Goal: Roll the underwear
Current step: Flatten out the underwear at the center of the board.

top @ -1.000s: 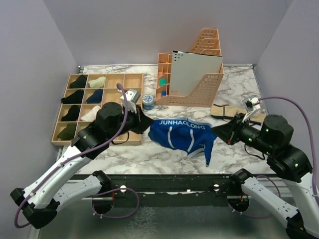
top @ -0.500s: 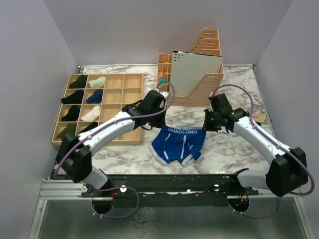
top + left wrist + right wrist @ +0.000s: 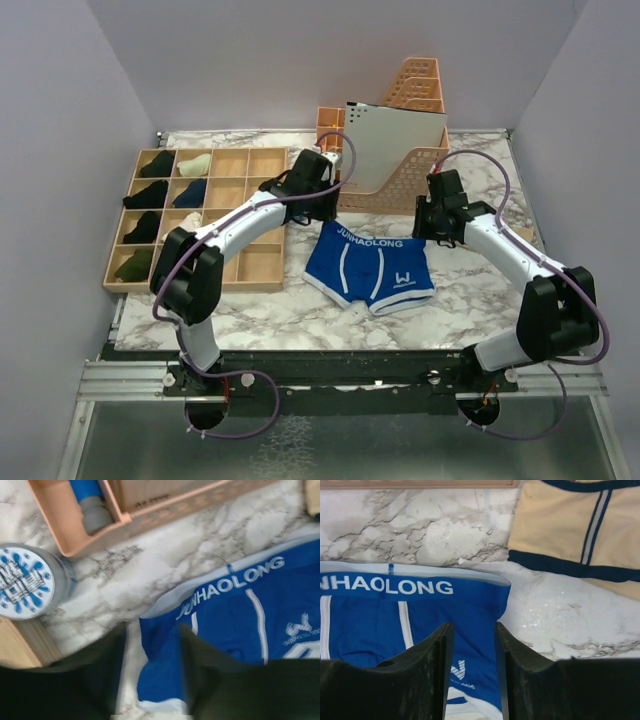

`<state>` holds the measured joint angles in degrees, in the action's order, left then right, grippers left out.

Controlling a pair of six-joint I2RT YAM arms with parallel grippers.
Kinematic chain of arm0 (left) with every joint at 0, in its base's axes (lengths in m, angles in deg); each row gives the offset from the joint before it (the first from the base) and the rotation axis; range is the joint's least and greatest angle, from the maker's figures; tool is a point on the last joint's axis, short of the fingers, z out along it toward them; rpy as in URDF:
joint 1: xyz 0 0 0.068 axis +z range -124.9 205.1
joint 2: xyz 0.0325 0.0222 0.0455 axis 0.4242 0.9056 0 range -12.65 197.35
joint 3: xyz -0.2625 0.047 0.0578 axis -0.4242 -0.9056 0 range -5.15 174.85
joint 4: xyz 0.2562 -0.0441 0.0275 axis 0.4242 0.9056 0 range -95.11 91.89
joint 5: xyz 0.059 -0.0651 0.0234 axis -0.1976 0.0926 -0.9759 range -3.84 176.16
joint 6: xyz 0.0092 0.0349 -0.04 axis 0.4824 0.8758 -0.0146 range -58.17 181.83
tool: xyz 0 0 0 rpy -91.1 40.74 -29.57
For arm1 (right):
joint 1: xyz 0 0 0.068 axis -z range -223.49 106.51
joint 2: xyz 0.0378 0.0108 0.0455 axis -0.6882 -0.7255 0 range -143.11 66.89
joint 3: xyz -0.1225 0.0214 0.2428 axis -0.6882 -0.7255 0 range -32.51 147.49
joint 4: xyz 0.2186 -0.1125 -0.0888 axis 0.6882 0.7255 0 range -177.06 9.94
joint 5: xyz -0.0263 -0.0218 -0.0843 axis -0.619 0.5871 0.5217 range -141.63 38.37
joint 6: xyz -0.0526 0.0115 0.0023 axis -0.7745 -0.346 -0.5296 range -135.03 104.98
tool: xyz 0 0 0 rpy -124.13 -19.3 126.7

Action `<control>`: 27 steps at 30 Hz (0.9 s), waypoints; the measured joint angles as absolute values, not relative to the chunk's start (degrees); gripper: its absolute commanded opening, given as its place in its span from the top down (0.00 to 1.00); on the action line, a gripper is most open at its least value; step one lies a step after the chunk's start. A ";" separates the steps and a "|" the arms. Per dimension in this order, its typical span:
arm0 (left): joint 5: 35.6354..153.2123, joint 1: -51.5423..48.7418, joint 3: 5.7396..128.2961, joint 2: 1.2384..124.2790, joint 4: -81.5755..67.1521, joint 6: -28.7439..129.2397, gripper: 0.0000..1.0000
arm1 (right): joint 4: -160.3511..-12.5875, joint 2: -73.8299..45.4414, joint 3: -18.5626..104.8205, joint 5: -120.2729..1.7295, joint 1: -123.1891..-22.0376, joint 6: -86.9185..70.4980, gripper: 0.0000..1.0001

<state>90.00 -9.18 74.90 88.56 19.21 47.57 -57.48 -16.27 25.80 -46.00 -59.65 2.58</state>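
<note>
The blue underwear lies spread flat on the marble table, its white-lettered waistband toward the back. My left gripper hovers over the waistband's left corner and my right gripper over its right corner. In the left wrist view the left gripper is open, with the underwear's edge lying loose under the gap. In the right wrist view the right gripper is open too, and the underwear lies flat beneath it, not pinched.
A wooden compartment tray with rolled dark and pale items sits at the left. An orange file holder stands behind the underwear. A round blue-and-white tin sits by the organizer. Beige underwear lies to the right.
Both grippers have opened and let go of the waistband. The underwear, held up by its waistband between the grippers before, now lies flat and farther back. Both arms have reached back a little.
</note>
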 measured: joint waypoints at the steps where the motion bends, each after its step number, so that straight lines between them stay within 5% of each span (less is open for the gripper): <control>1: 89.61 -8.88 76.08 89.89 18.97 47.63 0.02 | -57.44 -16.77 26.19 -45.26 -59.63 2.52 0.40; 11: 90.39 -8.18 70.09 85.74 21.20 47.52 0.01 | -57.90 -3.24 17.97 -42.92 -59.10 6.52 0.34; 19: 100.14 -12.88 55.82 71.36 15.67 44.22 0.03 | -57.81 9.26 0.75 -47.77 -58.84 16.68 0.39; 27: 98.98 -15.33 43.43 69.35 14.44 37.95 0.08 | -58.44 8.93 -1.79 -48.84 -58.84 21.47 0.51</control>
<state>98.98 -15.33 43.43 69.35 14.44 37.95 -58.44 8.93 -1.79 -48.84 -58.84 21.47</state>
